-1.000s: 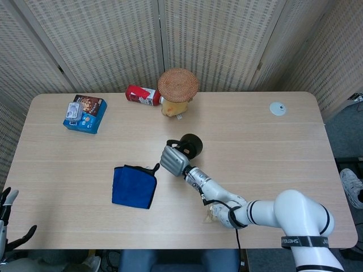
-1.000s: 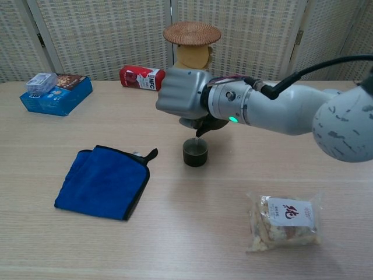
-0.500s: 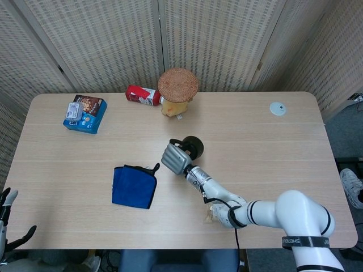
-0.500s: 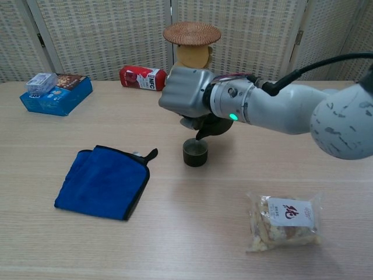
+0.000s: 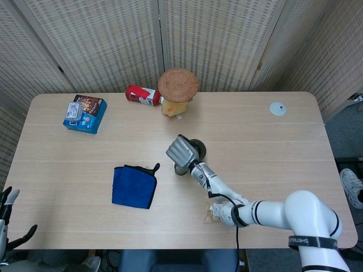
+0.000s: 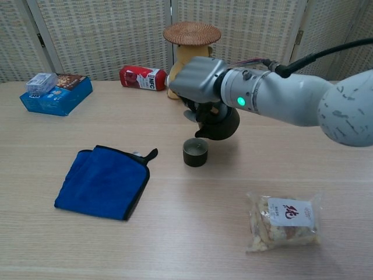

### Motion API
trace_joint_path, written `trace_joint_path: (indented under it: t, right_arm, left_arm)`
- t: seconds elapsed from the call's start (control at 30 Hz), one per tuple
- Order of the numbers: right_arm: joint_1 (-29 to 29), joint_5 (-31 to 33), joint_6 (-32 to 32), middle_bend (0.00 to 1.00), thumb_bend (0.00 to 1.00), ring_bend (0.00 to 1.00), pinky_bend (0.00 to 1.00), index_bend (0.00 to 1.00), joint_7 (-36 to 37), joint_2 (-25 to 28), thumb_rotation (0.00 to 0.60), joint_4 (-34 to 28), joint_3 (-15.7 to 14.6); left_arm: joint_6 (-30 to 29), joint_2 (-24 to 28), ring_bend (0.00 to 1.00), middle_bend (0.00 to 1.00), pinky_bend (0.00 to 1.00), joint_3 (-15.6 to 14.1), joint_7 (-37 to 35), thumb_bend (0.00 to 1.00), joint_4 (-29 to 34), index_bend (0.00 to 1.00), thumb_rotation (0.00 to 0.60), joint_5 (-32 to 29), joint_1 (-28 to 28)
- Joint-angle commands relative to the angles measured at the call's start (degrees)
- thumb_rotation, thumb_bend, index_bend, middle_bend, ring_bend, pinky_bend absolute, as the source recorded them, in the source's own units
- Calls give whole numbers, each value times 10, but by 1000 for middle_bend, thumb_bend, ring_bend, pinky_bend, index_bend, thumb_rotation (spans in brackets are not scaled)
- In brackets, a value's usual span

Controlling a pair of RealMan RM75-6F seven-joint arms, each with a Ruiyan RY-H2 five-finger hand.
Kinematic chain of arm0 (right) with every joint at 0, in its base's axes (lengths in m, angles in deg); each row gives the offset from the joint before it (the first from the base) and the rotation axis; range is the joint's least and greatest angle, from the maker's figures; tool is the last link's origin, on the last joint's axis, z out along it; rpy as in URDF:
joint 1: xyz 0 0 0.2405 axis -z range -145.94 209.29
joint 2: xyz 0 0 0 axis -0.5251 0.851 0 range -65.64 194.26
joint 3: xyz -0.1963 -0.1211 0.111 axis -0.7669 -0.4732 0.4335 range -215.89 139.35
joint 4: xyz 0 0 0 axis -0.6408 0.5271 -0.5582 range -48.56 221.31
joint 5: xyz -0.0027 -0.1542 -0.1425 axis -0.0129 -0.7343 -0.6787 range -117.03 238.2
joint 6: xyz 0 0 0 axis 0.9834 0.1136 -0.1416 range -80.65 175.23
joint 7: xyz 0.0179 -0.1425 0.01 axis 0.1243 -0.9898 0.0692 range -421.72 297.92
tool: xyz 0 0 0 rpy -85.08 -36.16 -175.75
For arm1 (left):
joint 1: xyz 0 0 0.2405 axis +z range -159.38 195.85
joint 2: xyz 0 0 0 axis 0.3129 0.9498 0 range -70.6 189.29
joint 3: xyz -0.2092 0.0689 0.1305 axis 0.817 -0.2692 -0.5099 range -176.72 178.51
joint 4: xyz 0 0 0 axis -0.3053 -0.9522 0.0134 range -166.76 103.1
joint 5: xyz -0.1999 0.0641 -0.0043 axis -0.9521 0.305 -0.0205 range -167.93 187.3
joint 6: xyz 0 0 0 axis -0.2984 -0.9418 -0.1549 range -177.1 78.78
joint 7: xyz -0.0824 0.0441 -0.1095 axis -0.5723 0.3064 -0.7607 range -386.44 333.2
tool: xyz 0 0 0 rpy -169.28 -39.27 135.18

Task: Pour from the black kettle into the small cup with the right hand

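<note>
While my right hand [image 6: 195,81] stays clamped on the kettle [image 6: 218,122] near the middle of the frame, its spout hangs just above and behind the small cup [image 6: 195,152]. I judge the kettle rigid, fairly weighty and smooth, so the handle, hidden under my fingers, is the place to grip. Lower left lies a blue cloth [image 6: 104,181]; lower right, a snack bag [image 6: 284,221]. My left hand [image 5: 7,218] idles open at the bottom-left corner.
</note>
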Motion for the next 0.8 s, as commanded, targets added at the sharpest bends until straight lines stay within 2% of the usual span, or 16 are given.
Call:
trace_joint_path:
  t: [0.03, 0.2, 0.37, 0.6, 0.8]
  right_arm:
    - [26, 11, -10, 1000, 541, 955, 532, 1000, 59, 36, 460, -35, 22]
    - [62, 18, -9, 1000, 540, 952, 531, 1000, 144, 86, 459, -81, 38]
    - [95, 9, -2, 1000, 537, 942, 531, 1000, 215, 130, 459, -106, 39]
    - [140, -36, 11, 998, 526, 936, 532, 1000, 302, 172, 460, -108, 19]
    - [168, -77, 16, 998, 526, 936, 532, 1000, 351, 173, 467, -72, -2]
  left_arm:
    - [1, 2, 0, 0, 0, 1, 2, 222, 3, 60, 600, 1, -2]
    - [9, 1, 0, 0, 0, 1, 8, 222, 8, 60, 600, 4, -7]
    - [16, -1, 0, 0, 0, 0, 14, 221, 12, 60, 600, 7, -13]
    - [27, -5, 0, 0, 0, -1, 17, 222, 14, 60, 600, 6, -20]
    - [30, -7, 0, 0, 0, -1, 21, 221, 13, 60, 600, 5, -23]
